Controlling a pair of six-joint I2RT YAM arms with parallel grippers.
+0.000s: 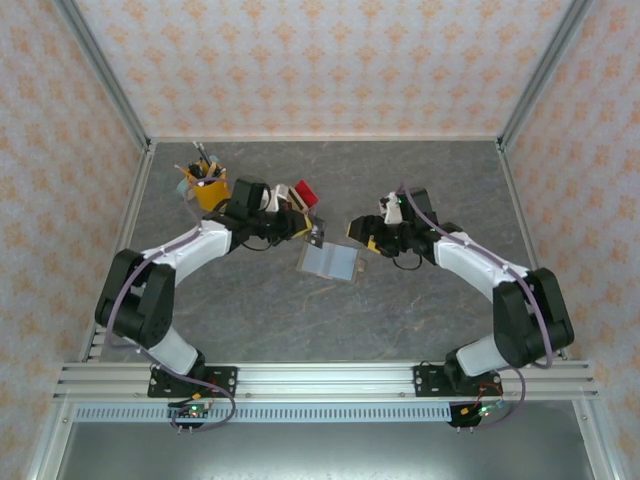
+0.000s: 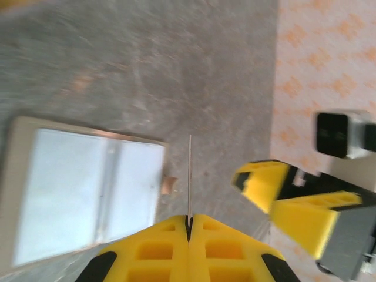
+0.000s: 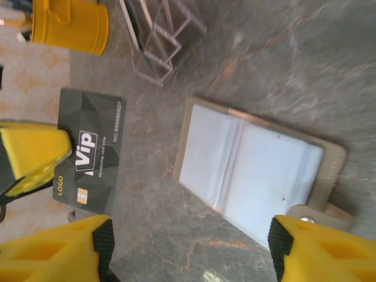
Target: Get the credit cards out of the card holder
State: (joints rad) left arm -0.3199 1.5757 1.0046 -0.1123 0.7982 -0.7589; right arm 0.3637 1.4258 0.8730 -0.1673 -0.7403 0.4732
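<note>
Peach-patterned walls (image 1: 330, 60) box in a grey stone-look table (image 1: 300, 320), and both arms reach to its middle. Under and between the two grippers the wallet (image 3: 249, 167) lies open and flat, blue-grey inside up, with its snap tab close to one finger of the right gripper (image 1: 365, 237). Beyond the left gripper (image 2: 189, 222) stand a yellow cup (image 3: 70, 23) and a clear rack (image 3: 167, 44), near it but apart. The left gripper is clenched on a dark card (image 3: 88, 150), pinching it by one edge so that most of it sticks out past the fingertips, off to the side of the wallet and apparently clear of the table. The right gripper is released, jaws wide, holding nothing, just beside the card. The step in hand, as I judge it, is to carry this card away and set it down outside the wallet. To do that well, the left gripper needs a firm pinch while it moves, since a thin, slick card held by an edge can pivot or slip. It should head for the clear rack and put the card into it before letting go. The right gripper should leave the card's path free. Whether more cards sit in the wallet's pockets cannot be told.
</note>
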